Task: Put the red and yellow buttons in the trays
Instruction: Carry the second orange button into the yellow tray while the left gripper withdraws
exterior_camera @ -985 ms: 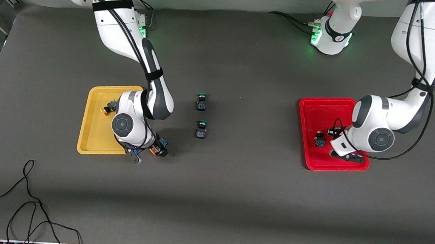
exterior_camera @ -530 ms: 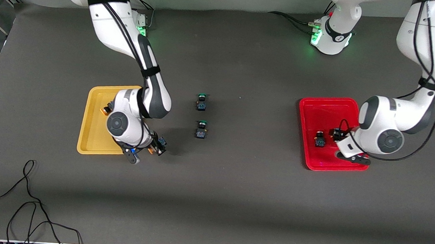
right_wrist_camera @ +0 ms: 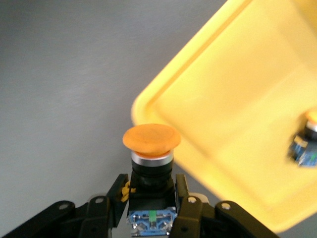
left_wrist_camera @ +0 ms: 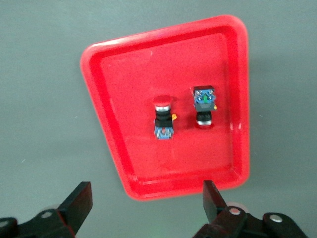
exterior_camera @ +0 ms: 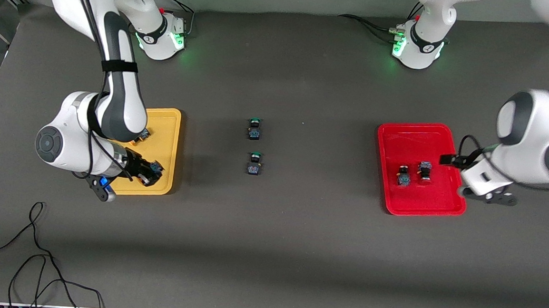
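Observation:
My right gripper [exterior_camera: 152,171] is shut on a yellow button [exterior_camera: 155,168] and holds it over the yellow tray [exterior_camera: 166,123], at the corner nearest the front camera. In the right wrist view the gripper [right_wrist_camera: 151,186] clamps the button's black body, with the orange cap [right_wrist_camera: 151,138] sticking out past the tray's rim [right_wrist_camera: 237,99]. A second yellow button [exterior_camera: 141,135] lies in that tray, partly hidden by the arm; it also shows in the right wrist view [right_wrist_camera: 307,144]. Two red buttons [exterior_camera: 403,175] [exterior_camera: 425,172] lie in the red tray [exterior_camera: 418,139]. My left gripper [exterior_camera: 455,167] hangs open and empty over that tray's edge [left_wrist_camera: 147,203].
Two green-capped switches [exterior_camera: 254,129] [exterior_camera: 254,163] stand on the grey table midway between the trays. A loose black cable [exterior_camera: 35,253] lies on the table near the front camera at the right arm's end. The two arm bases [exterior_camera: 160,32] [exterior_camera: 419,44] stand farthest from the camera.
My right gripper carried the yellow button from the table beside the yellow tray to over the tray. My left gripper left the second red button in the red tray and drew back, open.

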